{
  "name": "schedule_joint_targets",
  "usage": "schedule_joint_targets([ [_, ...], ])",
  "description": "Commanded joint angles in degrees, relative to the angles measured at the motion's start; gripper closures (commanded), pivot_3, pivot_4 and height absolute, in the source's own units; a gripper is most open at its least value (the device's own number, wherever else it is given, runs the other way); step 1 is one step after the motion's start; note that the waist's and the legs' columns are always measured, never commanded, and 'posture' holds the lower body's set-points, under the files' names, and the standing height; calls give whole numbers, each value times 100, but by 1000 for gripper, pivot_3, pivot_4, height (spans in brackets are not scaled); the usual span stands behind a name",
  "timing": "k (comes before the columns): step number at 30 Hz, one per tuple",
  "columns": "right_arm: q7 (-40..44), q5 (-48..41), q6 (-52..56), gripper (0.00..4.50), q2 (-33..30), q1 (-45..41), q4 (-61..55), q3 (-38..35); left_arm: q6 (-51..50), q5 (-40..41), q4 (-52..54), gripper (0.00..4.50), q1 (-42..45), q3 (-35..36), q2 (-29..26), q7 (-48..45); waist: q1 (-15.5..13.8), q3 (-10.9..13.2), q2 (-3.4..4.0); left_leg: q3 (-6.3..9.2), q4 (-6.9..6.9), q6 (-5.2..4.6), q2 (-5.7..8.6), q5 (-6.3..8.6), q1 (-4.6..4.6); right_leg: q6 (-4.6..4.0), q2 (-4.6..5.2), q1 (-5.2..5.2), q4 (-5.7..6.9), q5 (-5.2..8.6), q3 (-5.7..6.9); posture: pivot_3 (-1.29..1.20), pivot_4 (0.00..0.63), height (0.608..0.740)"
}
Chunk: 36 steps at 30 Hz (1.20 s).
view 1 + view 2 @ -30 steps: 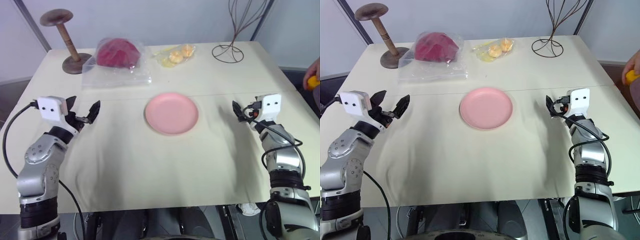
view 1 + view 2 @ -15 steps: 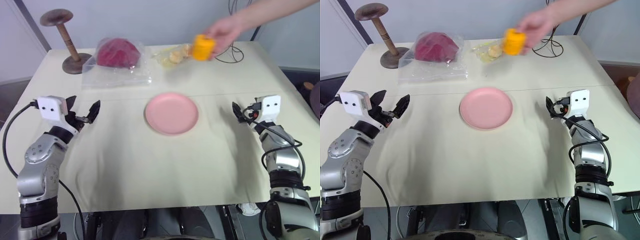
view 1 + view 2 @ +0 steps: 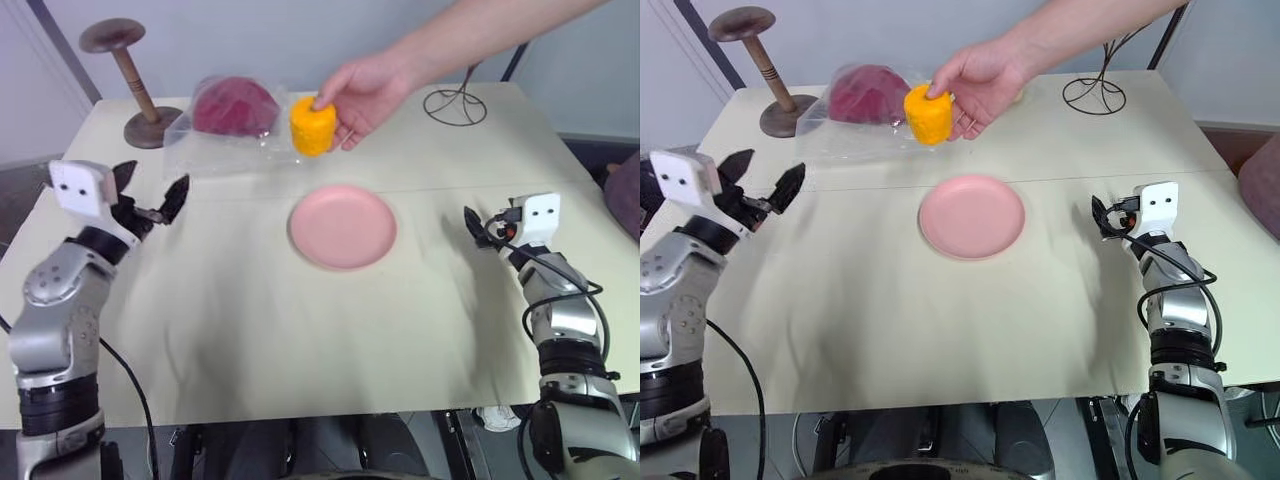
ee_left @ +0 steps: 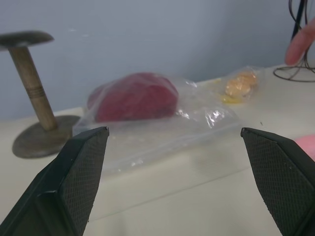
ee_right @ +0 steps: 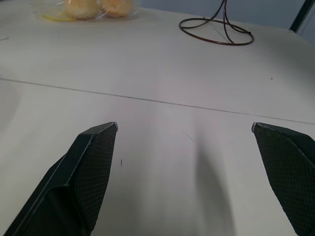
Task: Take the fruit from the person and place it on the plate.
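Person's hand (image 3: 365, 92) has swung the fruit (image 3: 312, 125) in beyond the plate (image 3: 343, 226). Left claw (image 3: 148, 200) has lifted, wide open, empty; right claw (image 5: 189, 174) open, idle. Handover next.

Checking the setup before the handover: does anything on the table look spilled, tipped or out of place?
Nothing stands out. The plate lies flat and bare, the two bagged items sit closed at the far side, the wooden stand is upright, and the person's hand holds the fruit in the air beyond the plate.

Cream table (image 3: 250, 330), pale wall (image 3: 280, 40) behind, grey floor (image 3: 15, 175).
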<state>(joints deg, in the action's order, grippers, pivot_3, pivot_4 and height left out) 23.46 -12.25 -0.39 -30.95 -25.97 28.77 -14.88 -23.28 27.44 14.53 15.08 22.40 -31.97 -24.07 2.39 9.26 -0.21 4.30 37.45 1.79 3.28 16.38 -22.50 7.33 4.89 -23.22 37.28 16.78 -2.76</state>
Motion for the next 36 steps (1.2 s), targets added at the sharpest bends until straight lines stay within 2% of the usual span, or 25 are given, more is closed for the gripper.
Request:
schedule_joint_targets([
  [1, 746, -479, 202, 27, -302, 59, -584, -167, 62, 29, 13, 0, -21, 5, -15, -86, -3, 0, 0, 0, 0, 0, 0, 0, 0, 0, 0, 0, 0, 0, 0, 0, 150, 740],
  [4, 2535, -2141, 1923, 27, -986, 768, -2340, -245, 119, -25, -35, 0, -74, -128, 55, -148, -61, 1, 1, 3, -1, -2, 0, 1, -2, 0, 0, 1, -2, 0, 1, 0, 150, 740],
  [9, 3194, -2691, 3211, 27, -2196, 1308, -3497, -532, 168, -112, -148, 0, -179, -333, 132, -314, -144, 1, 0, 4, 27, -47, -2, 28, 1, 2, 1, 15, 2, -1, 3, 0, 150, 740],
  [12, 3270, -2754, 3454, 27, -2458, 1429, -3845, -590, 180, -131, -152, 0, -197, -477, 112, -470, -177, 2, -3, 13, 39, -54, -3, 32, 4, 1, 1, 30, -1, -1, 14, 0, 150, 740],
  [17, 2964, -2774, 3673, 27, -2379, 1193, -4355, -533, -412, 601, 353, 0, 161, -612, 72, -809, -200, 4, -6, 17, 51, -59, -1, 36, -1, 2, 8, 33, -1, -1, 20, 0, 150, 740],
  [21, 2752, -3094, 3960, 27, -2222, 979, -4739, -554, -869, 997, 635, 0, 805, -739, -56, -849, -194, 6, -9, 20, 54, -59, 0, 36, -2, 2, 9, 36, -2, -1, 23, 0, 150, 740],
  [27, 2243, -4180, 4496, 27, -1765, 392, -5124, -814, -755, 835, 148, 0, 1663, -1382, 221, -1105, -182, 6, -9, 19, 54, -58, 2, 36, -2, 2, 6, 36, -2, -1, 24, 0, 150, 740],
  [36, 1827, -4539, 4597, 27, -1700, 382, -5393, -902, -254, 385, -738, 0, 2371, -1813, 693, -1303, -191, 9, -14, 19, 56, -59, 3, 35, -4, 2, 7, 36, -3, -1, 25, 0, 150, 740],
])
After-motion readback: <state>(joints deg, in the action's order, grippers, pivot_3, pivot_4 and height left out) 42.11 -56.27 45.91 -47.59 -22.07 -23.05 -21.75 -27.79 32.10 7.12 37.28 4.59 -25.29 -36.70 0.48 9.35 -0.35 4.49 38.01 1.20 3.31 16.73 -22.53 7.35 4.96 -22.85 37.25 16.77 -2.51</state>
